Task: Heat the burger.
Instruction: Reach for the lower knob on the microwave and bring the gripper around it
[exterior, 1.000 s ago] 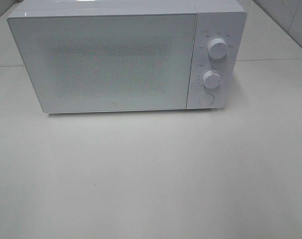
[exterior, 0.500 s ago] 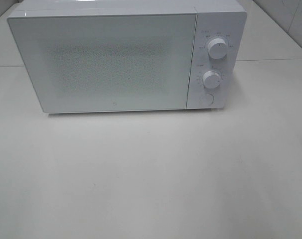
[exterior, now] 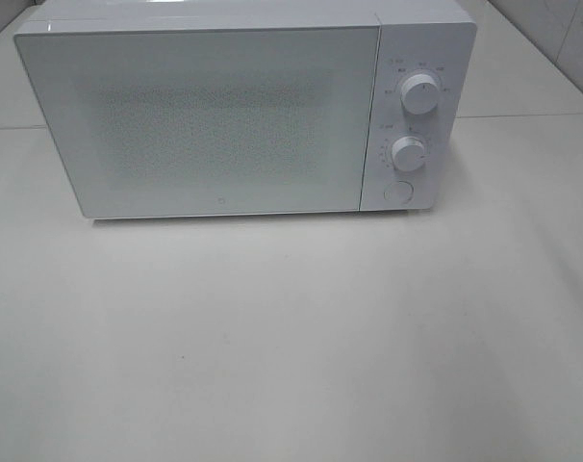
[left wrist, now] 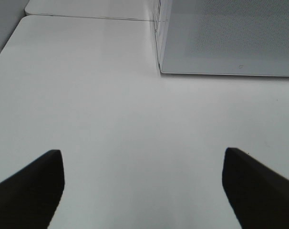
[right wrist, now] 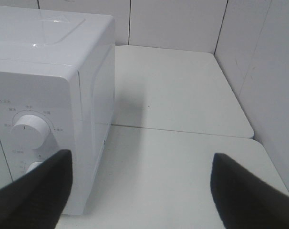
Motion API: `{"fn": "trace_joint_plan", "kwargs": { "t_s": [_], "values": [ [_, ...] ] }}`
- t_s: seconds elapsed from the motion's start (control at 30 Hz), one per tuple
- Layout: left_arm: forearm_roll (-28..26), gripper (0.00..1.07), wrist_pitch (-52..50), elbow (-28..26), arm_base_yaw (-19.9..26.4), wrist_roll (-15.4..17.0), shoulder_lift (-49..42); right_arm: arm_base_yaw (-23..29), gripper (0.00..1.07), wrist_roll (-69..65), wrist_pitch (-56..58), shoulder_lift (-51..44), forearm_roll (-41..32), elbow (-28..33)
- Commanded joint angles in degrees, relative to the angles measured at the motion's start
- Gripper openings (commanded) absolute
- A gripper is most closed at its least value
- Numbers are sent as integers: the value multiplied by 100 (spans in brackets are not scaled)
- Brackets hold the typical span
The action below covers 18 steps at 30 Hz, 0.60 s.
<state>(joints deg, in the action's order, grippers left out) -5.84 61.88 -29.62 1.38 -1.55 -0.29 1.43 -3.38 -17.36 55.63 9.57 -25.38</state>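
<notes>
The burger is out of view in every frame. A white microwave (exterior: 243,106) stands at the back of the table with its door (exterior: 205,120) shut; the mesh window shows nothing inside. My left gripper (left wrist: 143,188) is open over bare tabletop, short of the microwave's front left corner (left wrist: 159,71). My right gripper (right wrist: 140,188) is open beside the microwave's right side (right wrist: 99,95), near its upper knob (right wrist: 31,128). Neither gripper holds anything, and only a sliver of the right one appears in the exterior high view.
The control panel carries two round knobs (exterior: 420,94), (exterior: 408,152) and a round button (exterior: 398,192). A white table (exterior: 291,327) stretches in front of the microwave. A tiled wall (right wrist: 263,71) rises close on the right, behind a table seam (right wrist: 182,132).
</notes>
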Motion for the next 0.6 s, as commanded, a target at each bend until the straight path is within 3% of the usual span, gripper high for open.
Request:
{"fn": "trace_joint_plan", "kwargs": {
  "t_s": [0.03,0.33,0.47,0.6],
  "values": [
    [6,82,-69,6,11,34,-97,-11,76,80,-670,539,46,6],
    [6,82,-69,6,11,34,-97,0,76,481,-1616,1427,-126,63],
    [6,82,-69,6,11,34,-97,74,76,957,-2693,1816,-785,441],
    [6,82,-69,6,11,34,-97,453,76,1518,-2997,1845,-1467,579]
  ]
}}
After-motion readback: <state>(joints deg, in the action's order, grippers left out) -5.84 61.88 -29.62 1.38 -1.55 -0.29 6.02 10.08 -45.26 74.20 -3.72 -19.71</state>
